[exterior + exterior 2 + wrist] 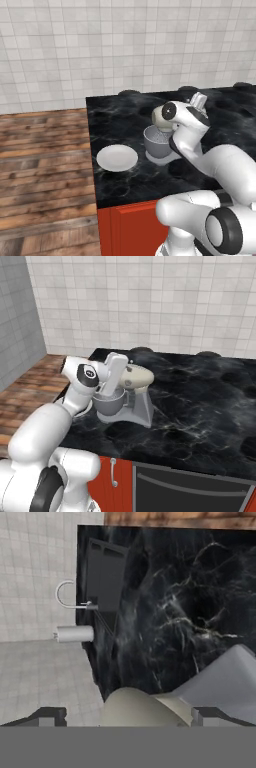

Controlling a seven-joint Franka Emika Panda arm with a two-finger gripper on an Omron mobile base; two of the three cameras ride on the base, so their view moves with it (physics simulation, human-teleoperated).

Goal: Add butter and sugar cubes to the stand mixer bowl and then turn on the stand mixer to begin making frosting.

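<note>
1. the stand mixer point(136, 387) sits near the centre of the right base view on the black marble counter point(200, 401); its cream head points toward the frame's left, and its grey neck and flat base run to the lower right of it.
2. the stand mixer bowl point(109, 403), grey metal, stands upright under the head at centre-left of that view; in the left base view it is just right of centre point(156, 142), with the wire whisk inside it.
3. in the hand view the cream head point(145, 709) fills the bottom centre and the grey base point(225, 682) the lower right.
4. the gripper point(129, 716) is beside the front end of the mixer head, its two dark fingertips point(47, 716) wide apart at the bottom corners of the hand view, clamped on nothing.
5. a white plate point(117, 158) lies flat on the counter, left of the bowl in the left base view, apart from it.
6. a sink point(105, 577) with a curved faucet point(70, 597) shows in the upper left of the hand view.
7. red cabinet fronts point(132, 227) run below the counter edge.
</note>
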